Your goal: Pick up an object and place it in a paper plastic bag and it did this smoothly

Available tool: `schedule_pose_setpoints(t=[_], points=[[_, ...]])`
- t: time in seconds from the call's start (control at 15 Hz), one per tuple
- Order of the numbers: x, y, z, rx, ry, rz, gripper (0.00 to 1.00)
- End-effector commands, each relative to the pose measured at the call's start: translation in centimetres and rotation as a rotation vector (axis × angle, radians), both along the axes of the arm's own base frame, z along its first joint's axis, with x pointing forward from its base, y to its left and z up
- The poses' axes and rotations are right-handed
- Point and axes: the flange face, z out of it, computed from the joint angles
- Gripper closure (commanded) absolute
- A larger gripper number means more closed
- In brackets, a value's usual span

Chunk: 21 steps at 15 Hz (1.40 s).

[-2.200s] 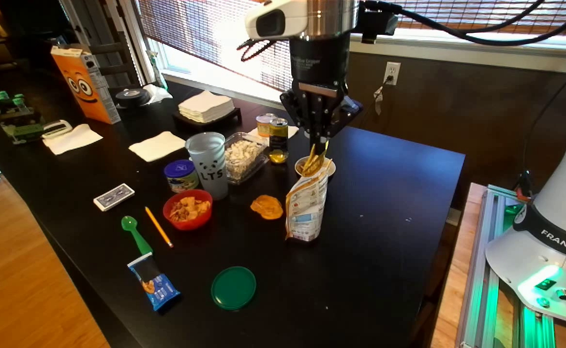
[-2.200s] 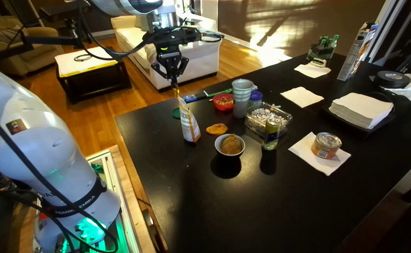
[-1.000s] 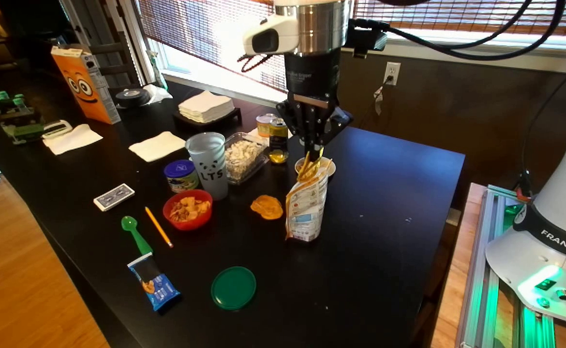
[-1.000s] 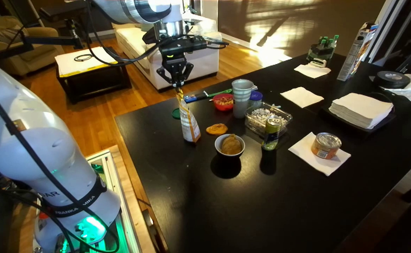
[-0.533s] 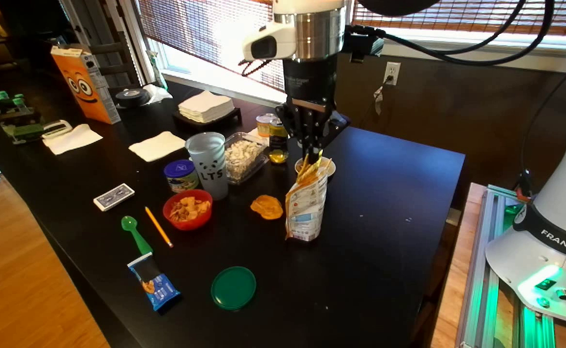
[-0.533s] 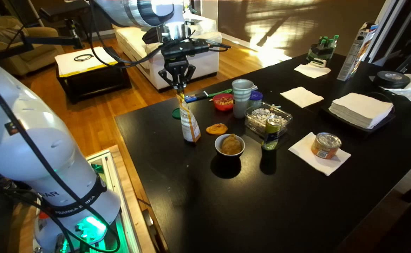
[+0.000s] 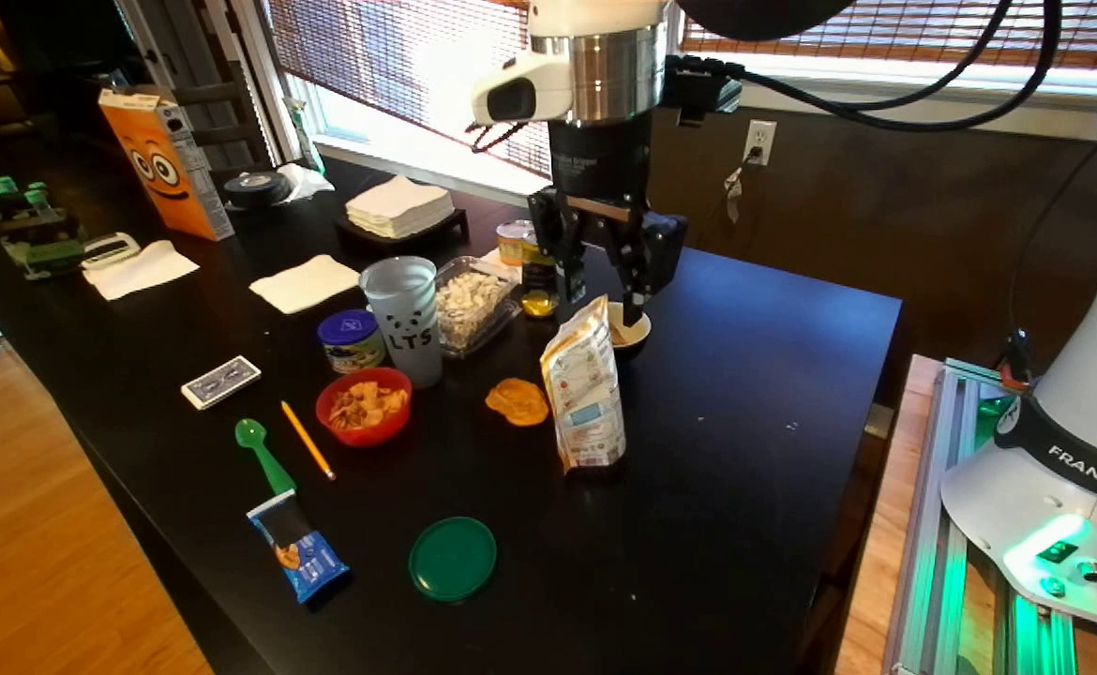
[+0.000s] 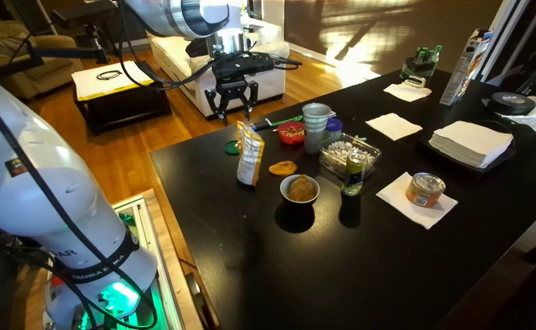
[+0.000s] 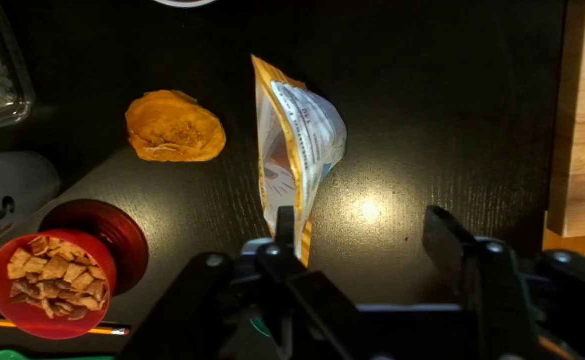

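Observation:
The paper plastic bag (image 7: 586, 394), white with orange-yellow edges and bluish print, stands on the dark table, leaning slightly. Seen from above in the wrist view, the bag (image 9: 317, 132) has a parted mouth; what lies deep inside cannot be made out. Just over its top, my gripper (image 8: 236, 120) hangs with jaws apart and nothing held. In the wrist view the gripper (image 9: 361, 215) has one finger (image 9: 286, 225) overlapping the near corner of the bag's mouth; whether it touches is unclear. Its other finger stands off to the right, over bare table. Which object the task means cannot be told.
A flat orange dried piece (image 9: 175, 127) lies beside the bag. Around them stand a small bowl (image 8: 287, 195), a slim can (image 8: 354, 176), a clear tub (image 7: 464, 305), a tall cup (image 7: 406, 328) and a red bowl (image 7: 365, 429). A green lid (image 7: 453, 559) lies towards the front.
My gripper came down a little, then its jaws spread and let go of the bag's top edge. The bag has straightened and turned slightly, its crumpled top springing free.

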Motion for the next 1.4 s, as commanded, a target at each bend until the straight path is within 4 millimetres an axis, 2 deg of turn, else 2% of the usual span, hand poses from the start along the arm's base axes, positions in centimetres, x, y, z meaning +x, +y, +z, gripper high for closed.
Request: schedule_pose_setpoints(t=[0.0,0.4,0.67,0.8,1.07,1.33], points=[[0.4,0.0,0.2,0.008,-0.004,-0.014,0.02],[0.7,-0.1,0.7,0.013,-0.008,-0.031,0.0],[1.1,0.1,2.1,-0.039,0.054,-0.244,0.0],[1.3,0.6,3.5,-0.056,0.078,-0.348,0.0],[1.4,2.3,6.5,-0.026,0.098,-0.553,0.0],[1.0,3.3,8.3,0.035,0.09,-0.759,0.0]])
